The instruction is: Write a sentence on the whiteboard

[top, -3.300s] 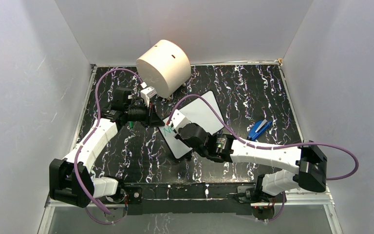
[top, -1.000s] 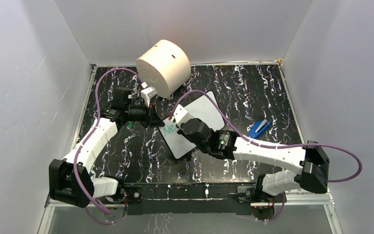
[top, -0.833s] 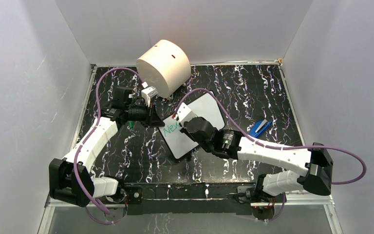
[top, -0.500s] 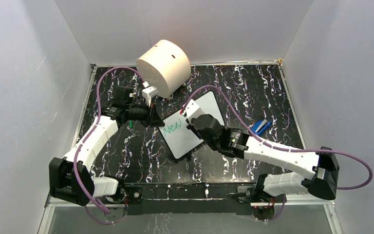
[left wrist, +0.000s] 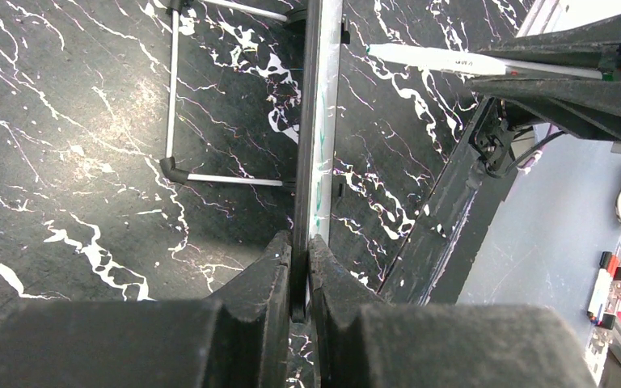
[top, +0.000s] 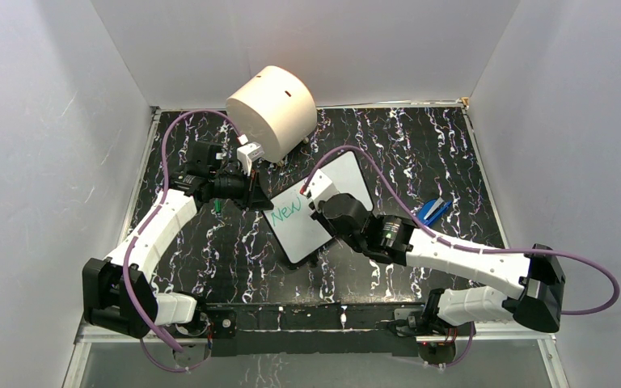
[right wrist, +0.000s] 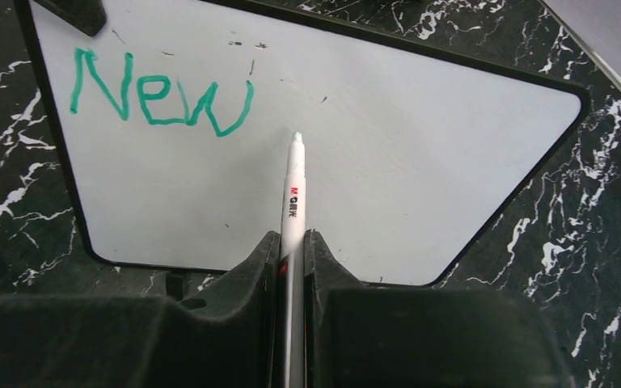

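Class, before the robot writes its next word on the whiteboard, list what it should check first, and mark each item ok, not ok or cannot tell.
1. The left gripper clamps the whiteboard by its edge: ok.
2. The right gripper grips the marker: ok.
3. The sentence is begun, "New" legible: ok.
4. Blank board right of "New": ok.
5. Marker tip touching the board: cannot tell.

small flat white whiteboard (right wrist: 420, 162), thin black rim | green handwritten lettering "New" (right wrist: 162, 101) | slim white marker pen (right wrist: 293, 194) | black tabletop (top: 420, 145), white marble veining | big cream cylinder (top: 272, 101) | purple cables (top: 344, 149) | small blue object (top: 431, 212)
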`<state>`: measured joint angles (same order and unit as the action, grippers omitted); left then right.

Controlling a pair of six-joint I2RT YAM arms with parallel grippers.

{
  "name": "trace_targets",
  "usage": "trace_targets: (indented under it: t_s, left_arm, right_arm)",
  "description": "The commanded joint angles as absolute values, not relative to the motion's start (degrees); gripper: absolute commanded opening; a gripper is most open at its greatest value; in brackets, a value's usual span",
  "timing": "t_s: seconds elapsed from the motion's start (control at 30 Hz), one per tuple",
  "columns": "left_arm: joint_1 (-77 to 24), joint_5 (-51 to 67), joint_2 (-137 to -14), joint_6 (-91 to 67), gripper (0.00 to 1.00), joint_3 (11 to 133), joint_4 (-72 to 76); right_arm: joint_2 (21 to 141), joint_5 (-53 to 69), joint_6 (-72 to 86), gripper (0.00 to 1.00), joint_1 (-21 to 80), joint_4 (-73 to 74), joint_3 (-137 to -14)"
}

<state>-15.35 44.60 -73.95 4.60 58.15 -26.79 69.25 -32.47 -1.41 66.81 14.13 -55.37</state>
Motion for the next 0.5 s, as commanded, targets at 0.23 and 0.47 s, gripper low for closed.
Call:
trace_targets:
  t_s: [0.23, 0.47]
  left_arm:
    - [-15.38, 39.47, -74.38, 7.8, 0.0, 57.37, -28.15]
    - [-15.43, 39.12, -73.51, 7.65, 0.0, 56.68, -27.43]
  right_arm:
    - [70.36, -33.96, 5.5, 0.0, 72.91, 16.05, -56.5]
    - [73.0, -36.88, 8.98, 0.0, 77.31, 15.86, -56.42]
